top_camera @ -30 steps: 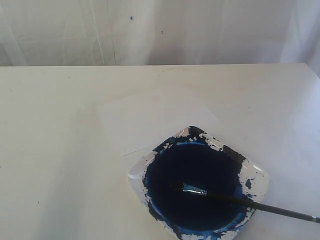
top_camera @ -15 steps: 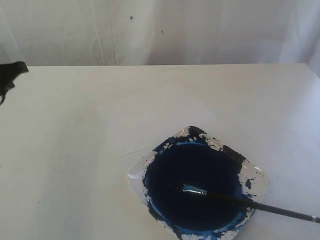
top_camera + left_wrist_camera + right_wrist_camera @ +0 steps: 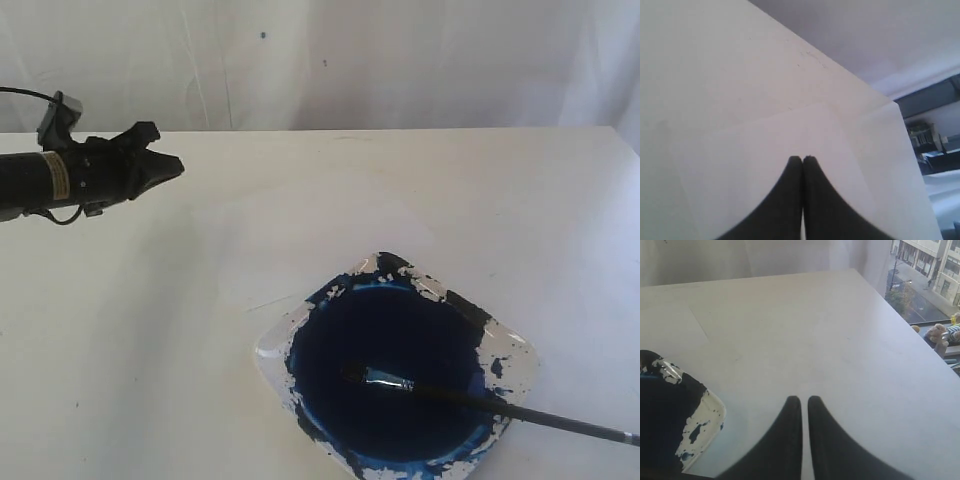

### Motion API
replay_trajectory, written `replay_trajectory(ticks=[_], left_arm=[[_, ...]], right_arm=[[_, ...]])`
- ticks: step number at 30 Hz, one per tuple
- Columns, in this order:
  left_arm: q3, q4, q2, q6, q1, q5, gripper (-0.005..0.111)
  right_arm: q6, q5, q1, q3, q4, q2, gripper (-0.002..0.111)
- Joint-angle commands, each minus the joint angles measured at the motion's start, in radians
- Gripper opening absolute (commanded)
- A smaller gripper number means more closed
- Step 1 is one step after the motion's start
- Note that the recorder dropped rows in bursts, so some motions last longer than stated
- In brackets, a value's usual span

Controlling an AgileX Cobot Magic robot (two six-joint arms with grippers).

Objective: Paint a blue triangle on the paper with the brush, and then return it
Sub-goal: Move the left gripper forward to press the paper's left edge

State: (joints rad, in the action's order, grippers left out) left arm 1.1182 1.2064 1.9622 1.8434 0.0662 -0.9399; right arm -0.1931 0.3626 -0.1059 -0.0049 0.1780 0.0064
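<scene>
- Left gripper (image 3: 172, 167): it reaches in from the left edge of the exterior view, over the rear left part of the table (image 3: 150, 350). In the left wrist view its jaws are pressed together with nothing between them (image 3: 802, 158).
- Right gripper (image 3: 804, 399): it is clenched, with only a hairline slit between the jaws, and it grasps nothing. It sits over bare tabletop just beside the paint dish (image 3: 700, 415).
- The brush (image 3: 470, 402): it lies in the dish (image 3: 270, 345), untouched by either gripper. Its bristles and silver ferrule rest in the dark blue paint pool, and the black handle crosses the rim toward the right.
- The paper (image 3: 740, 165): it lies flat on the table ahead of the left gripper. The part that shows is plain white. In the exterior view glare hides all but a faint edge near the dish.
- The left gripper is well apart from both the dish and the brush.
</scene>
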Motion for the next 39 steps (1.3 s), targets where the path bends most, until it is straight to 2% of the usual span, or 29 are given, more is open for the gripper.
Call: replay_trajectory(ticks=[1,5,11,16,20,25,27,31,36,39], left_arm=[[0.01,0.104,0.004,0.007,0.005,-0.113,0.0],[0.01,0.108,0.004,-0.005,0.005,-0.08,0.0],[0.01,0.028,0.004,-0.015,0.005,0.132,0.0],[0.01,-0.049,0.004,-0.127,0.03,0.258,0.0],[0.01,-0.132,0.008,-0.237,0.046,0.255,0.0],[0.018,-0.164,0.056,-0.217,0.046,0.246,0.0],[0.037,-0.153,0.091,-0.184,0.046,0.213,0.0],[0.13,-0.146,0.204,-0.109,0.046,0.057,0.0],[0.195,-0.143,0.277,-0.074,0.047,0.082,0.0],[0.214,-0.119,0.279,-0.134,0.072,0.16,0.0]], right_arm=[[-0.001,-0.01,-0.003,0.005,0.006,-0.006,0.005],[-0.001,-0.01,-0.003,0.005,0.006,-0.006,0.005],[-0.001,-0.01,-0.003,0.005,0.006,-0.006,0.005],[-0.001,-0.01,-0.003,0.005,0.006,-0.006,0.005],[-0.001,-0.01,-0.003,0.005,0.006,-0.006,0.005],[-0.001,-0.01,-0.003,0.005,0.006,-0.006,0.005],[-0.001,-0.01,-0.003,0.005,0.006,-0.006,0.005],[-0.001,-0.01,-0.003,0.005,0.006,-0.006,0.005],[-0.001,-0.01,-0.003,0.005,0.006,-0.006,0.005],[-0.001,-0.01,-0.003,0.005,0.006,-0.006,0.005]])
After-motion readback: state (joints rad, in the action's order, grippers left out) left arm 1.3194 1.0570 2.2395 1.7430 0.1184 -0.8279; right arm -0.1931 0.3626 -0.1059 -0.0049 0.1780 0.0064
